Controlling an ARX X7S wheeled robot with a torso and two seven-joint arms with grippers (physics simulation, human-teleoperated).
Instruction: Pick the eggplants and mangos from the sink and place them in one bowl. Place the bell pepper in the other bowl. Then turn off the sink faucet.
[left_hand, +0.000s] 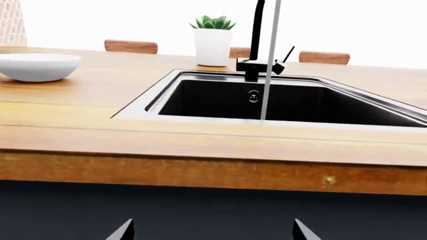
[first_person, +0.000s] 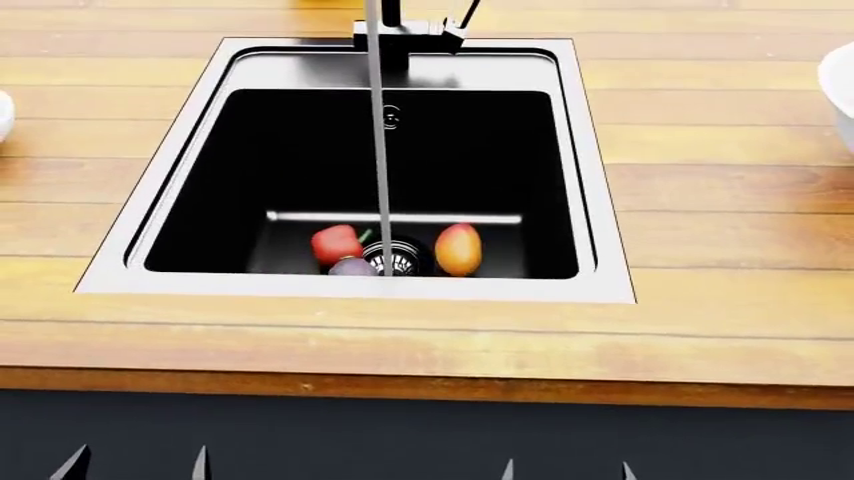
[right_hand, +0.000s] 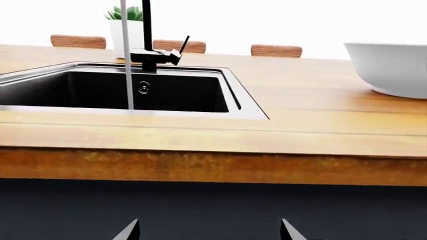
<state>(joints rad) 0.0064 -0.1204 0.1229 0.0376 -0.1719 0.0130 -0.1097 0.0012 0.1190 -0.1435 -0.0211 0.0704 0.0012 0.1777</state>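
Produce sits ahead of and below both pairs of wide-open jaws — mango (first_person: 458, 249) nearer the right gripper (first_person: 567, 470), bell pepper (first_person: 336, 243) and eggplant (first_person: 352, 266) nearer the left gripper (first_person: 134, 465), on the sink (first_person: 603, 240) floor.

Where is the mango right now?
In the head view, the mango lies on the floor of the sink, just right of the round drain, opposite the bell pepper.

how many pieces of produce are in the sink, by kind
glossy red bell pepper: 1
dark purple eggplant, partly hidden by the sink's near rim: 1
orange-yellow oval mango: 1
total: 3
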